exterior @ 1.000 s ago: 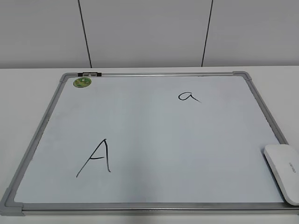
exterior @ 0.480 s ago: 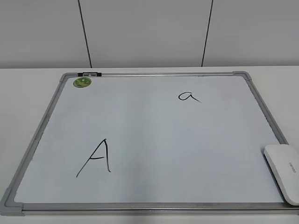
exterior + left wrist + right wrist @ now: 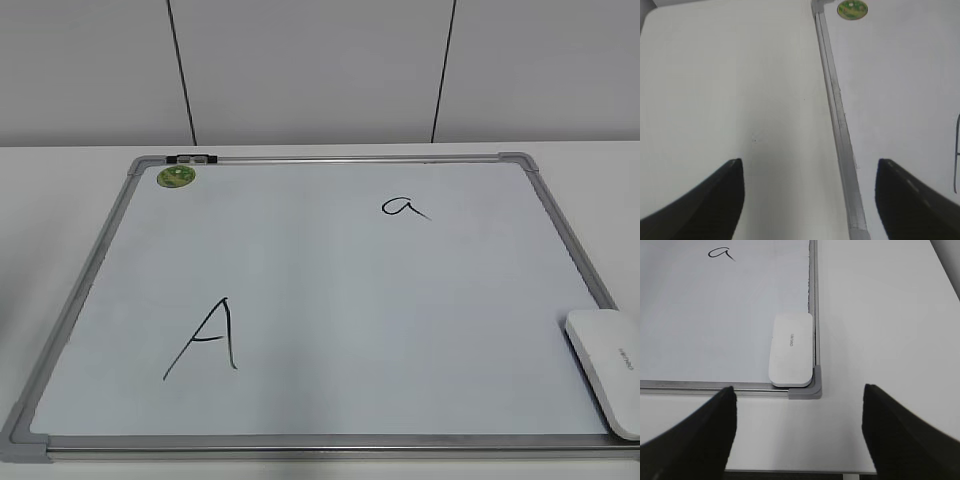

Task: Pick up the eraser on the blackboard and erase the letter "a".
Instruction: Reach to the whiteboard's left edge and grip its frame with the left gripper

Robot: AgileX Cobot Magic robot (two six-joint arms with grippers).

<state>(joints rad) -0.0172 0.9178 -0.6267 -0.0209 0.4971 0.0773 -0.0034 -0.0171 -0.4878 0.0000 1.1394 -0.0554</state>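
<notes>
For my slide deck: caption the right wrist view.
Open right gripper poised above the white eraser in the blackboard corner, letter "a" unerased.

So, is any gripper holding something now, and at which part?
Nothing is held. Both the left gripper and right gripper are open and empty; the eraser lies untouched at the blackboard corner.

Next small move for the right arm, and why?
Probably lower the right tool forward onto the eraser. Its jaws stand wide open, empty and short of the eraser, which lies untouched in the blackboard corner against the frame. The letter "a" is unerased, so the grasp comes first. The left tool is far off, over the opposite edge.
</notes>
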